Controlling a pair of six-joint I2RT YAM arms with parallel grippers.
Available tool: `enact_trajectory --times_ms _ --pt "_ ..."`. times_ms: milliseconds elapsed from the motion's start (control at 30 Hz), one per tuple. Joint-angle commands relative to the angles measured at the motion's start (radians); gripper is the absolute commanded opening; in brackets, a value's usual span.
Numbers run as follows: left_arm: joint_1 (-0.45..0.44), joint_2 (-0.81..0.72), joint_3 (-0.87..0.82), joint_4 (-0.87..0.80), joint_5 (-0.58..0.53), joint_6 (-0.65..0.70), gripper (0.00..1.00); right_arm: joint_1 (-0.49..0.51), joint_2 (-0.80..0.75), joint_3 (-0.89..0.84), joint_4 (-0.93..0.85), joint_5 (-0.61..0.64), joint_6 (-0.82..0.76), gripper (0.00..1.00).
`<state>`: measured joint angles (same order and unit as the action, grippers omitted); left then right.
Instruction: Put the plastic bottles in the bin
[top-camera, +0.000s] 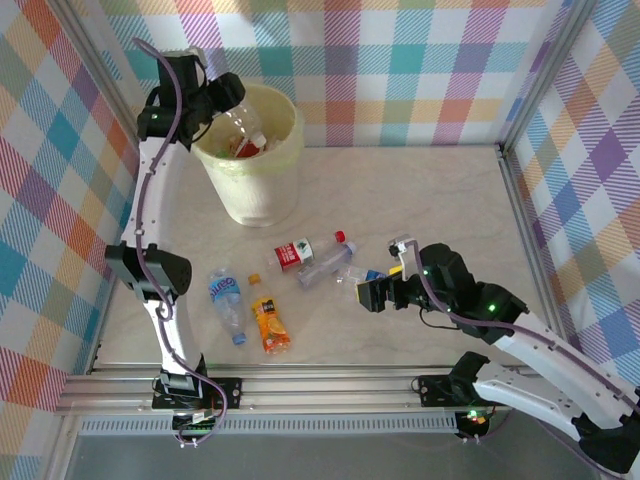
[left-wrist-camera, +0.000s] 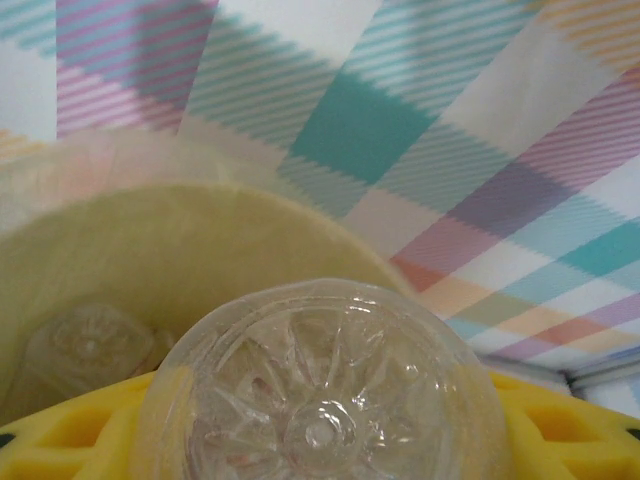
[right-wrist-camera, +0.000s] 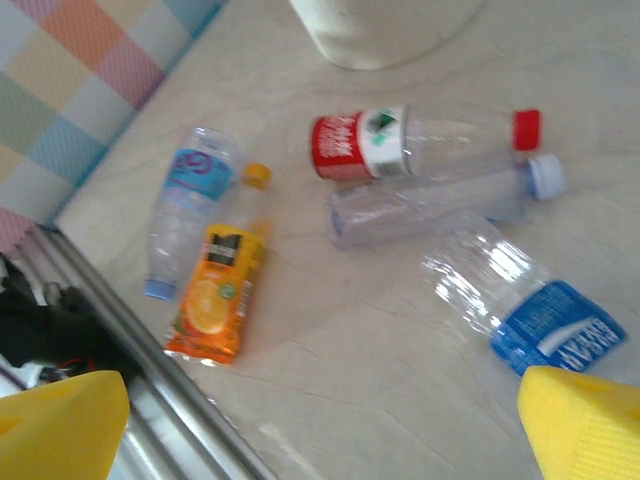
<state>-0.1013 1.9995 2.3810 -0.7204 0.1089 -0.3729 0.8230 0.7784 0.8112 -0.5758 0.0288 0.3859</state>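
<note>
1. The left claw (top-camera: 225, 105), partly closed on a clear bottle (left-wrist-camera: 325, 395), holds it over the bin (top-camera: 255, 200), just inside the rim.
2. The step in hand appears to be the release. Centre the bottle over the bin's mouth, then open, so it clears the rim.
3. The right claw (right-wrist-camera: 320, 430), wide open and empty, hangs above the worktop (top-camera: 440, 200) in front of the bin, by a blue-labelled bottle (right-wrist-camera: 555, 330).
4. Hard to make out: the held bottle's cap, and the number of bottles inside the bin.

Top view steeply downward; left wrist close, seemingly into bin (left-wrist-camera: 150, 250); right wrist over shared bottles (right-wrist-camera: 400, 145).
</note>
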Motion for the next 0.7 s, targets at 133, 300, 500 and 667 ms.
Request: enact_trajectory --times_ms 133,300,500,667 --pt "0.017 0.063 0.024 -0.107 0.058 -0.029 0.57 -0.004 0.012 -0.029 -0.034 0.059 -0.015 1.0" --pt "0.016 0.069 0.016 -0.133 0.079 -0.044 0.65 -0.005 0.055 -0.031 -0.068 0.118 -0.011 1.0" --pt "0.018 0.015 0.014 -0.12 0.115 -0.013 0.95 -0.008 0.104 -0.018 -0.07 0.137 -0.05 1.0" --pt "0.018 -0.069 -0.01 -0.106 0.176 0.034 1.0 -0.049 0.162 -0.011 -0.048 0.102 -0.09 1.0"
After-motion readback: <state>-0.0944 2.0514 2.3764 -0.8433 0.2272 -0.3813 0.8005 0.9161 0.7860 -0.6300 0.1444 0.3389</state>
